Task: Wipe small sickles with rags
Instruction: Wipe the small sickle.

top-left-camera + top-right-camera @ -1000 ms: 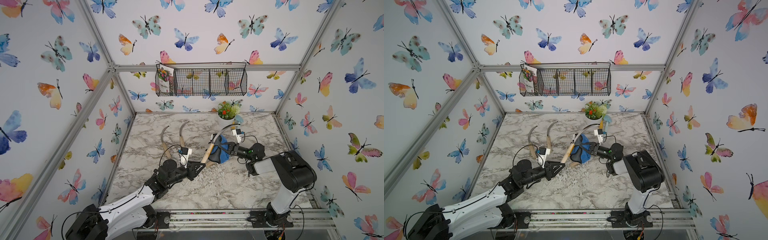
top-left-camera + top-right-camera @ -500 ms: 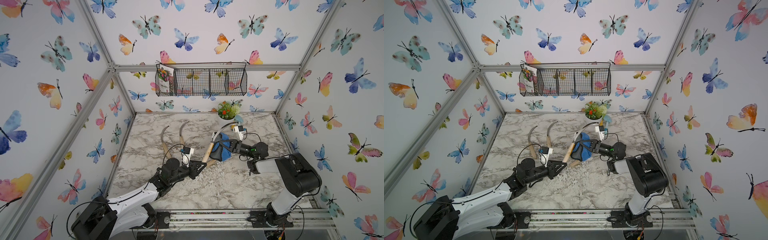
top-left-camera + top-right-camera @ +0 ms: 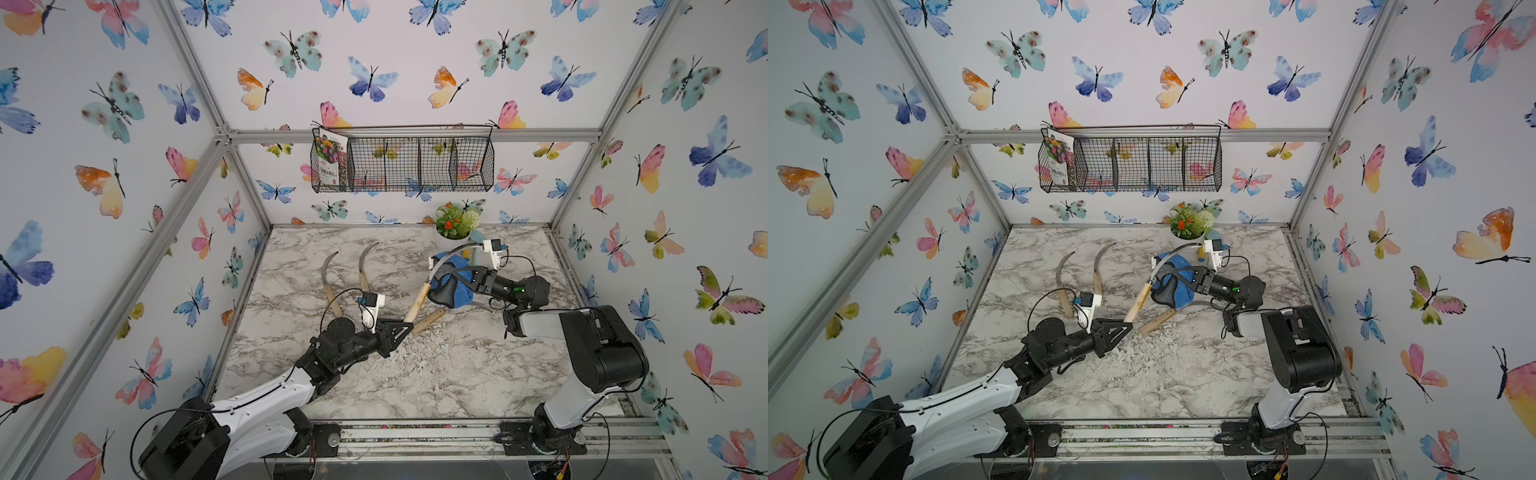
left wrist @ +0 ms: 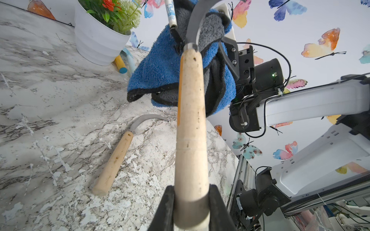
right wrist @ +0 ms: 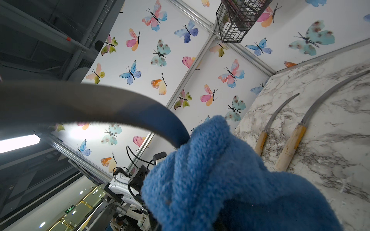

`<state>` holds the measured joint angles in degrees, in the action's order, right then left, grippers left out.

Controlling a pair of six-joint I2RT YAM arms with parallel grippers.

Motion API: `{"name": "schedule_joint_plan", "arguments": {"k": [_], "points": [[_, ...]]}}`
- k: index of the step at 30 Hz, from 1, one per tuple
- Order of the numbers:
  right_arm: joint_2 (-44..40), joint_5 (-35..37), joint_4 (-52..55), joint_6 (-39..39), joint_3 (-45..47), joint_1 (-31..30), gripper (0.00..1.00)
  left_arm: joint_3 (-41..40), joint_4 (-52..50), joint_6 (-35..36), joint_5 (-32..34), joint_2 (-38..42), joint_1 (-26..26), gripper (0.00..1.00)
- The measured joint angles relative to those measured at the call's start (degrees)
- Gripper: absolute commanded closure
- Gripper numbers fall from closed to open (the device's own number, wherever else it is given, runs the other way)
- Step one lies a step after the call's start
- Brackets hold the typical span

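Wiping step in hand: rag on the blade of one sickle.
You had the left gripper [image 3: 406, 323] clamped on the handle butt of the raised sickle [image 3: 417, 300], and the right gripper [image 3: 459, 277] closed on the blue rag [image 3: 460, 296], bunched round the blade beside the handle. The three other sickles [image 3: 328, 278] lay on the table [image 3: 415, 374]. Next, I judged, you needed to draw the rag tipward along the curve, keeping the handle steady.

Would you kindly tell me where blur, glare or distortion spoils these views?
Right wrist view: the held sickle is blurred close up, the rag soft, a lamp glares. Left wrist view: mostly sharp. Both top views: evenly lit, soft shadows.
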<state>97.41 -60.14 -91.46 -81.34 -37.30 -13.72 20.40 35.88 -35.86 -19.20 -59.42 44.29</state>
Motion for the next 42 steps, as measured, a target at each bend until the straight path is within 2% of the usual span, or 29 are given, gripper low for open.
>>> {"name": "schedule_joint_plan", "arguments": {"k": [4,12,18,32,42], "points": [[0.8,0.9,-0.7,0.6,0.3,-1.2,0.98,2.7,-0.8,-0.5,-1.0,-2.2,-0.1,1.0],[5.2,2.8,-0.5,3.0,1.1,-7.8,0.98,8.7,-1.9,-1.1,-3.7,-6.3,-1.7,1.0],[5.2,3.0,-0.6,3.3,0.9,-7.5,0.98,9.0,-1.4,-1.4,-5.1,-8.0,-1.9,1.0],[7.3,3.1,-0.3,-2.7,-7.0,-0.8,0.98,3.9,2.0,-1.6,-5.7,-8.1,-1.9,1.0],[4.9,3.6,-0.3,-7.8,-8.8,6.4,0.98,0.7,2.9,-1.6,-5.5,-8.4,-1.9,1.0]]}}
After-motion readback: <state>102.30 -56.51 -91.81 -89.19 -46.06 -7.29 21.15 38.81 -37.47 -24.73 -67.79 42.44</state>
